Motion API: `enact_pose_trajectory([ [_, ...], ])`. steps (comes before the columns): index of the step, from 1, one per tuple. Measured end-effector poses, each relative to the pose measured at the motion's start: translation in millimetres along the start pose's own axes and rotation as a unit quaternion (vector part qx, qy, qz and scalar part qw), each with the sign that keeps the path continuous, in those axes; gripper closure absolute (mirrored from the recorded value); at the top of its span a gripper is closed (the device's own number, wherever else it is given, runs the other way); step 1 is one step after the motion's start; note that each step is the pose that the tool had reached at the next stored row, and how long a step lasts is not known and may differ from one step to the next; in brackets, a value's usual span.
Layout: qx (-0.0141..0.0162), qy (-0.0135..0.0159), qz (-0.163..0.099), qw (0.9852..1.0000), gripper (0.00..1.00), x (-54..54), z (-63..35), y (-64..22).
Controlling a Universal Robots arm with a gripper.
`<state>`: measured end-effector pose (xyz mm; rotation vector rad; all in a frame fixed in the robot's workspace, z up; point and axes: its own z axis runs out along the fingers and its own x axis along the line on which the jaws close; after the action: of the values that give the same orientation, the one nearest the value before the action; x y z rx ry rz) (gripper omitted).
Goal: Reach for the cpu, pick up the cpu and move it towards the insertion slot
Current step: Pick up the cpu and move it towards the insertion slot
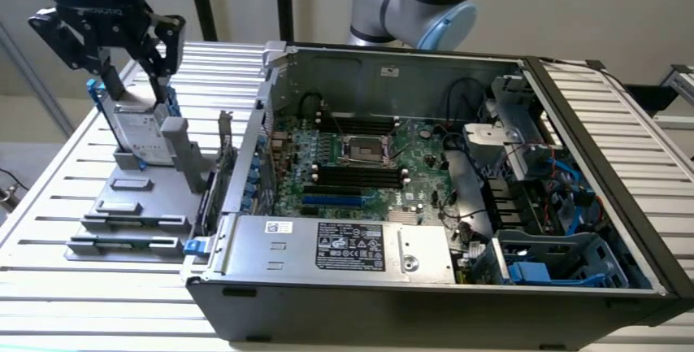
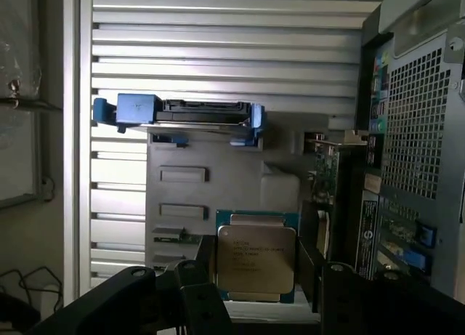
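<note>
Ribbed silver slatted bench [image 1: 44,206] carries a flat grey plastic parts fixture [image 1: 162,199] and, at its 3 o'clock in the exterior view, a large open black computer case [image 1: 434,303]; the black two-fingered gripper [image 1: 139,90] hangs over the fixture, at 10 o'clock of the case; I judge the reach and pick-up complete, with the carry not yet done; the small flat square silver-grey cpu [image 2: 256,259] is held above the fixture; the black fingers [image 2: 200,299] are closed on the chip, one either side; the square silvery-framed insertion slot [image 1: 363,150], dark-centred, sits at 4 o'clock of the gripper, well apart.
</note>
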<state>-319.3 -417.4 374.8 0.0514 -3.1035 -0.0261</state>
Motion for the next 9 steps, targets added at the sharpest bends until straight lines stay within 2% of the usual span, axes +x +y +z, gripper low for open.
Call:
enact_pose_trajectory([
  [4, -0.0026, 0.0006, -0.001, 1.0000, 0.46, -17.8, -12.1, -0.4],
  [6, -0.0037, 0.0006, -0.002, 1.0000, 0.46, -26.8, -14.9, -0.7],
  [9, -0.0068, 0.0005, -0.002, 1.0000, 0.46, -40.2, -16.3, -1.1],
])
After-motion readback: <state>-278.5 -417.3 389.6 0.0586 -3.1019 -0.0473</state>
